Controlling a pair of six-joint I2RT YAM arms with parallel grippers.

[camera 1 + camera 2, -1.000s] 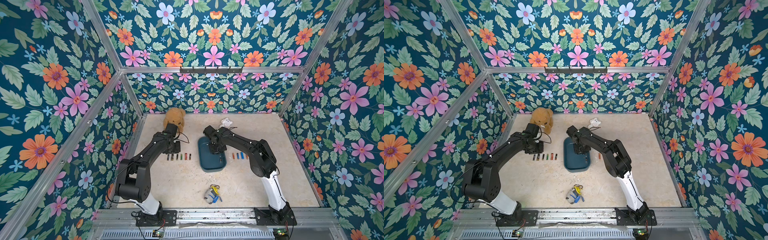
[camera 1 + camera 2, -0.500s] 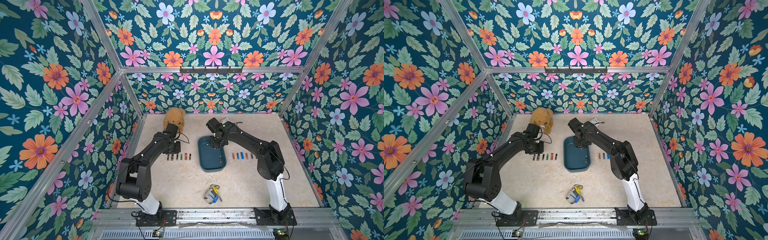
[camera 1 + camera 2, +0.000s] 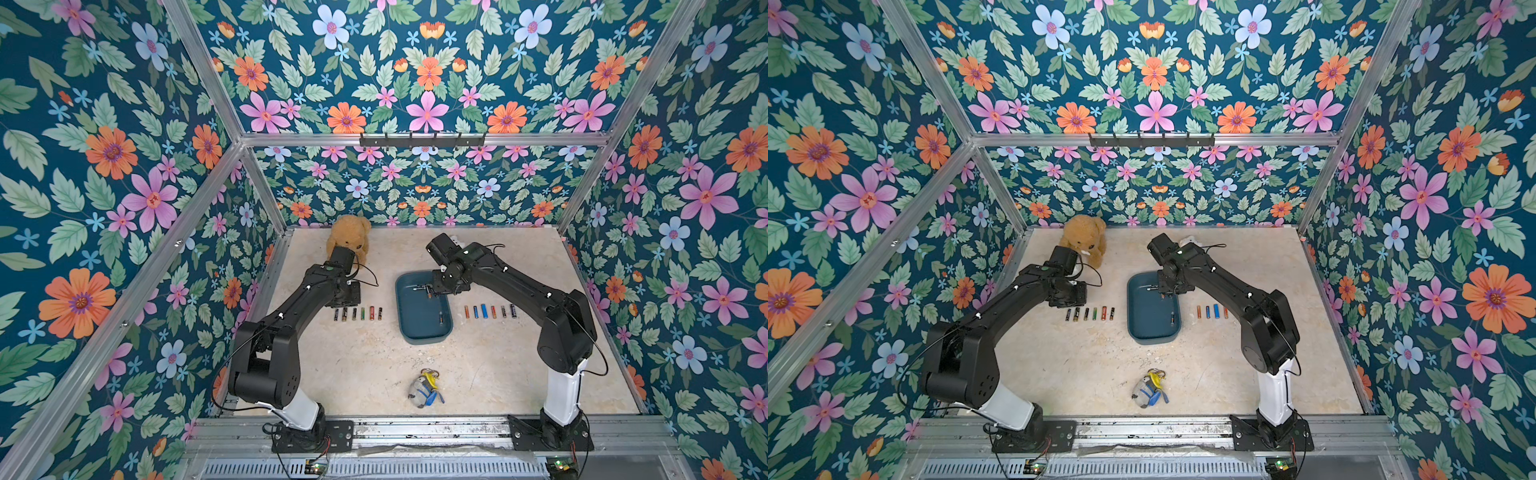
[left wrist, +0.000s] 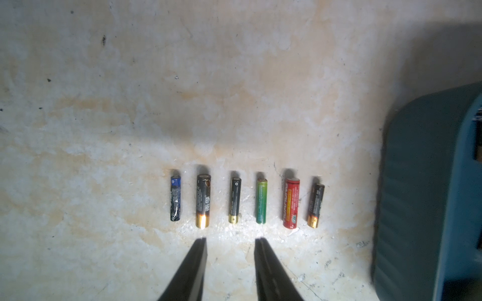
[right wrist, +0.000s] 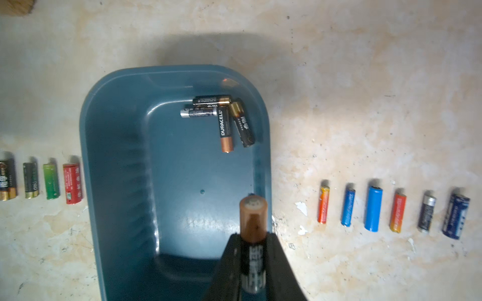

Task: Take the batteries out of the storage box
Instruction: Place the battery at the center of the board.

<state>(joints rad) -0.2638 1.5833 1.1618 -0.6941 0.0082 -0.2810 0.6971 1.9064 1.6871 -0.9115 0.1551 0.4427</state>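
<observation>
Batteries point(image 4: 203, 200): eighteen. Six lay in a row point(image 4: 235, 200) between the box point(image 5: 169, 169) and the worktop's point(image 3: 365, 365) left edge. Six more lay in a second row point(image 5: 373, 208) toward its right edge. Five lay in the box: a cluster point(image 5: 225, 127) of four in its far right corner and a lone cell point(image 3: 440, 318) by its right wall. A held cell point(image 5: 253, 216) sat clamped in the right gripper point(image 5: 253, 235). Box: one. Bear point(image 3: 349, 237): one. Keyring toy point(image 3: 424, 392): one. White object point(image 3: 1187, 240), partly hidden: one.

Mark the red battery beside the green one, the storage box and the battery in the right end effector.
red battery point(image 4: 291, 203): left wrist view, mid-body.
storage box point(image 5: 169, 169): right wrist view, bare floor.
held battery point(image 5: 253, 216): right wrist view, copper end.
</observation>
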